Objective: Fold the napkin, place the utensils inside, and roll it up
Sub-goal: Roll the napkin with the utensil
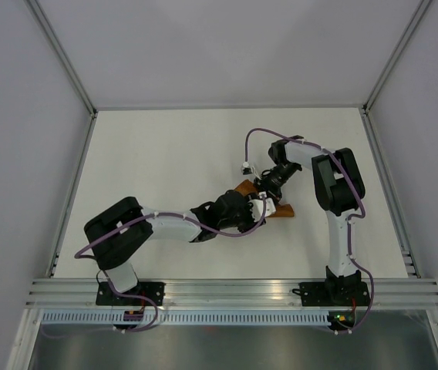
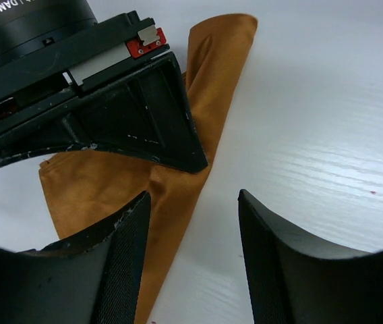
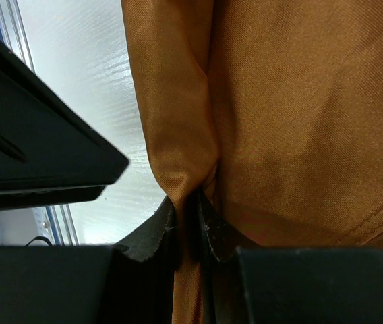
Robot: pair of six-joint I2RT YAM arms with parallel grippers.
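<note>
**Two arms at one cloth, seen from above and from both wrists.** The right gripper [image 3: 193, 223] is clenched on the napkin [image 3: 292, 121]. Its two fingers [image 3: 152, 236] meet on a raised fold of the rust-brown cloth, which is pinched thin between the pads and bunches into a ridge just beyond the fingertips. To the right of that ridge the cloth spreads as a broad sheet, with a hemmed edge showing beside the right finger. The left gripper [image 2: 193, 202] is released: its fingers stand well apart and grasp nothing. The gap between them frames one slanting edge of the napkin and the bare white table [image 2: 326, 121]. The cloth lies on the table under and beyond this gripper's left finger and narrows to a corner far ahead of the fingertips, while the right finger sits over bare table. The dark body of the right gripper crosses the cloth just ahead of the left gripper's fingertips. In the overhead view both grippers converge on the napkin near the middle of the table, and only small patches of cloth show around them.
</note>
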